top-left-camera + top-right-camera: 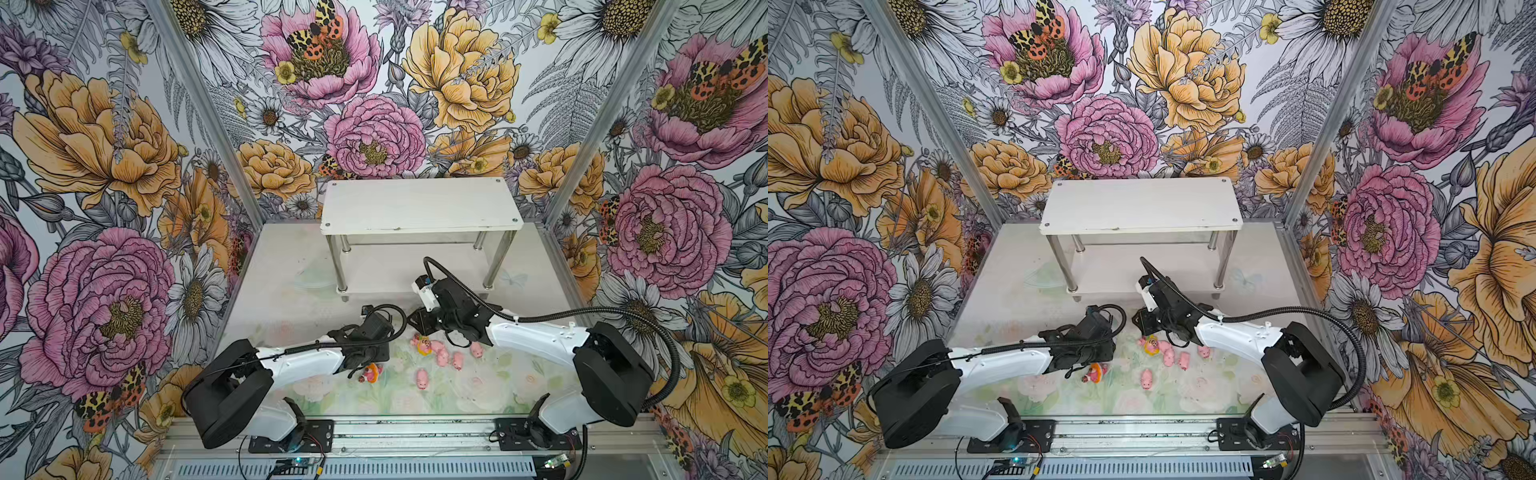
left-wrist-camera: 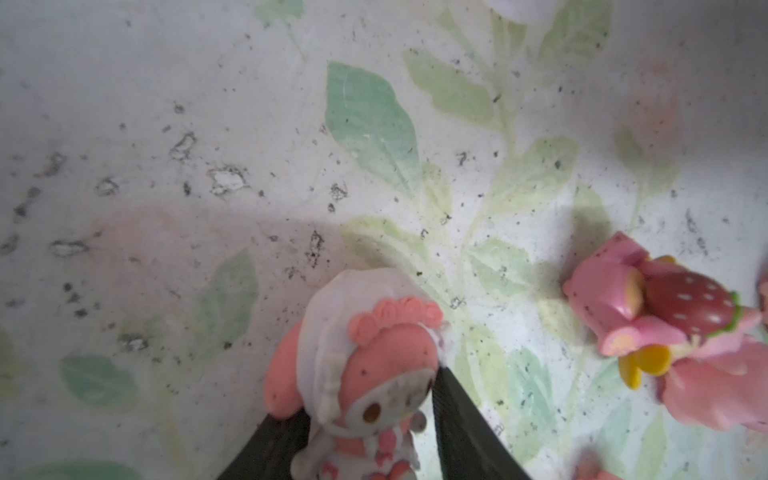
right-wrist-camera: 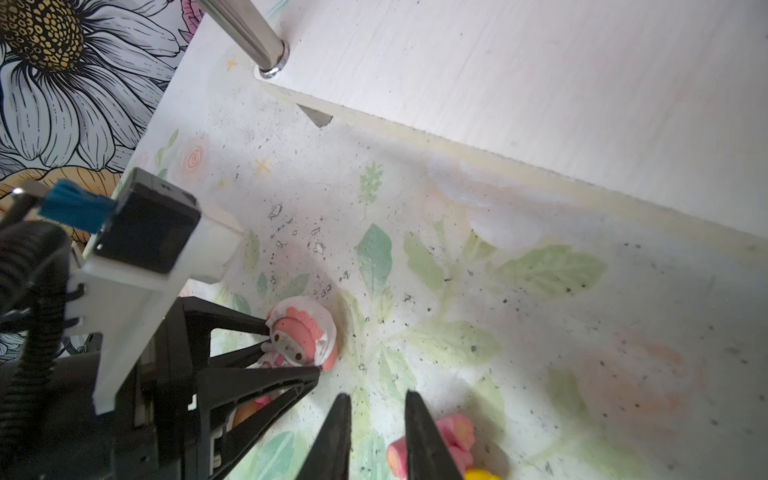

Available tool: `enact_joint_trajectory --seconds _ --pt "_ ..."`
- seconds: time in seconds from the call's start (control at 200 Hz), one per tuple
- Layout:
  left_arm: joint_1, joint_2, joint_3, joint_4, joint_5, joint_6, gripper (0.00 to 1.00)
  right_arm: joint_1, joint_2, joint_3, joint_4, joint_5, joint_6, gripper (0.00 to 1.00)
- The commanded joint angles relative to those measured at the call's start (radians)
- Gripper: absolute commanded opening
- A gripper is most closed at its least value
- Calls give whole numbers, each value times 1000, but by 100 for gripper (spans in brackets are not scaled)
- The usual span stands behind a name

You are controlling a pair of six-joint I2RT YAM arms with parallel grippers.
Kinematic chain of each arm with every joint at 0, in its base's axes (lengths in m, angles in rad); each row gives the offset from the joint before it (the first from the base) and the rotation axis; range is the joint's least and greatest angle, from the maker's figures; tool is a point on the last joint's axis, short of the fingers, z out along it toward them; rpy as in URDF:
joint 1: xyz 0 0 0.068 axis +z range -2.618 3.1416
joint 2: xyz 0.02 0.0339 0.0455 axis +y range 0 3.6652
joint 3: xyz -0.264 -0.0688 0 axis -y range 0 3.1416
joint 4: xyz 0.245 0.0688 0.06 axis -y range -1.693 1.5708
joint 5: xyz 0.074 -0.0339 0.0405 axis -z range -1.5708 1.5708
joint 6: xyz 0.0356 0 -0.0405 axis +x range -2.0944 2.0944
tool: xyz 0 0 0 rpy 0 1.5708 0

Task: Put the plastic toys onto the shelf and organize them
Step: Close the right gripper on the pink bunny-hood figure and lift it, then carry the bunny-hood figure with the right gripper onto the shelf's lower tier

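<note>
The left hand [image 3: 293, 349] pinches the white-rimmed toy [image 2: 374, 361], resting on the bench [image 2: 208, 124] near the shelf [image 1: 419, 203]; the right hand [image 3: 377, 397] is narrow, empty. Pickup step, I judge: next lift it onto the shelf.

Pale floral-printed worktop [image 1: 291, 299]: white two-tier metal-legged shelf [image 1: 419, 203] at the far edge; mid-worktop, small pink plastic pigs [image 1: 422, 379], white-rimmed figure [image 3: 301, 332], orange-rimmed figure [image 1: 371, 372], yellow-rimmed figure [image 1: 424, 345].

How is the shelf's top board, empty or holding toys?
Empty: in both top views the shelf's top board is bare, and the pink pigs lie on the table.
</note>
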Motion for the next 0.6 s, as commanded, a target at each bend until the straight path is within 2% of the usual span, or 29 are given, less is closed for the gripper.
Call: enact_joint_trajectory --seconds 0.0,0.09,0.21,0.44,0.5,0.595 --pt "9 -6 24 24 -13 32 38 -9 8 13 6 13 -10 26" --pt "11 -33 14 37 -24 52 29 -13 6 15 5 -2 9 26" --pt "12 -103 -27 117 -24 100 21 -35 -2 27 6 -81 75 27" --pt "45 -292 -170 350 0 208 14 -55 -19 75 7 -260 119 35" --pt "44 -338 -201 407 -3 239 14 -55 -26 91 9 -291 106 41" --pt "43 -410 -232 469 6 283 13 -55 -31 110 35 -357 97 58"
